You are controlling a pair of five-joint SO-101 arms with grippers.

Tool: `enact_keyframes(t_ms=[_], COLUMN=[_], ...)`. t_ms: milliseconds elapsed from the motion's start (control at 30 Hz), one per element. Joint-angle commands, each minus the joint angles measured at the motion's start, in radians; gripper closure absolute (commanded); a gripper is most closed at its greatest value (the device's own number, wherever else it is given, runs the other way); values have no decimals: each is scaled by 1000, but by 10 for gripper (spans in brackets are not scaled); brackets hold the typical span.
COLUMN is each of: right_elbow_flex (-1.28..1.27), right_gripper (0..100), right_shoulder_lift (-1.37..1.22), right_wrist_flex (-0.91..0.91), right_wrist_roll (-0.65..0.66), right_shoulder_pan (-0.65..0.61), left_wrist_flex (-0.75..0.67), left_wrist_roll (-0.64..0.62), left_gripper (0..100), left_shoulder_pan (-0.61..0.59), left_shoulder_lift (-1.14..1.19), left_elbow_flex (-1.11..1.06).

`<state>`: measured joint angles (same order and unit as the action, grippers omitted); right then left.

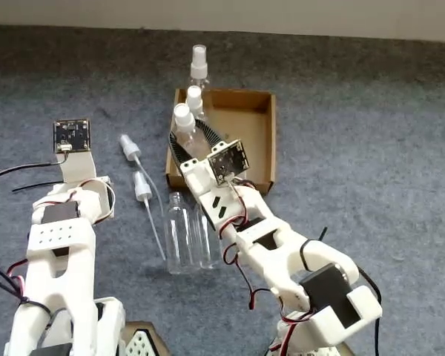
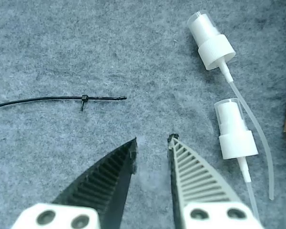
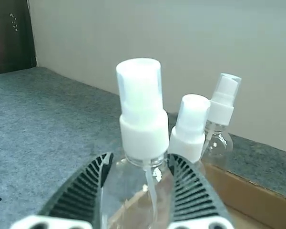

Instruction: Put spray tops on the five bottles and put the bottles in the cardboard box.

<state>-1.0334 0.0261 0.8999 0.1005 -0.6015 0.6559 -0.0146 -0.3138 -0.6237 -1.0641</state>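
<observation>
High view first: our right end effector [image 1: 191, 138] is clamped around an upright capped bottle [image 1: 184, 119], right at the left wall of the cardboard box [image 1: 245, 126]. We can't tell from here whether the base is over the box floor or the rim. The right wrist view has both fingers hugging the bottle's shoulders just under its spray top. A second capped bottle [image 1: 195, 100] stands just beyond it in the box, and a third [image 1: 199, 65] stands on the desk past the far wall.

What matters next, we reckon: the open box floor lies to the right of the held bottle, so it likely needs a nudge that way before letting go.

Two uncapped bottles [image 1: 191, 233] lie side by side on the desk, long axes running near to far. Two loose spray tops [image 2: 210, 40] lie right of our left end effector [image 2: 152, 140], which is empty with a narrow gap. That arm is nearer to them.
</observation>
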Motion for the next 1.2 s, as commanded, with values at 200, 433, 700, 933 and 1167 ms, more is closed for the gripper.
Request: enact_keyframes(t_ms=[200, 433, 700, 933, 1167], right_elbow_flex=[56, 48, 47, 47, 54], right_gripper=[894, 894, 894, 894, 894], right_shoulder_lift=[5, 5, 5, 4, 5], right_wrist_flex=[-42, -45, -45, -47, -143], right_wrist_roll=[-3, -3, -3, -3, -5], right_shoulder_pan=[10, 7, 5, 5, 5], left_wrist_flex=[-20, -20, -20, -18, -18], left_wrist_roll=[-12, -12, -12, -12, -12], left_gripper=[891, 891, 891, 891, 891], left_shoulder_pan=[-5, -5, -5, -5, -5], left_shoulder_lift=[-1, -1, -1, -1, -1], left_elbow_flex=[2, 2, 2, 2, 2])
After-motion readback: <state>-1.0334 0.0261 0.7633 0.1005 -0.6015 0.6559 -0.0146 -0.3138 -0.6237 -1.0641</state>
